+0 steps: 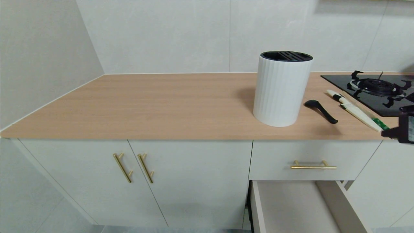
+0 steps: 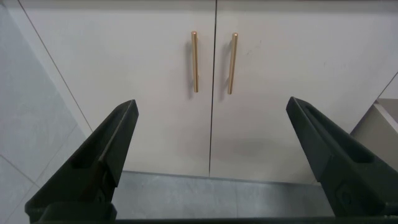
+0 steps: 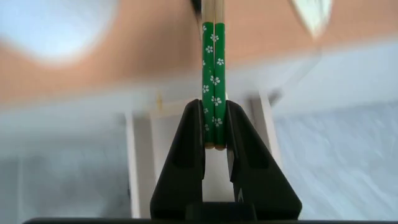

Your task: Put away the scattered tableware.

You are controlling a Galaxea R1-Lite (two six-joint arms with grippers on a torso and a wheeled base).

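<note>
Right tool (image 3: pixel 214 109) pinching probable chopsticks (image 3: pixel 213 56), left tool (image 2: pixel 210 106) spread facing cabinet doors (image 2: pixel 280 74)

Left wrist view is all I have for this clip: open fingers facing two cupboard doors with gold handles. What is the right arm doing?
Observer: The right gripper is shut on a pair of chopsticks with green flowered ends.
Operator: Where could they go?
Observer: A white ribbed holder with a black slotted top stands upright on the counter.
Operator: Anything else lying out?
Observer: A black spoon lies on the counter between the holder and the stove.
</note>
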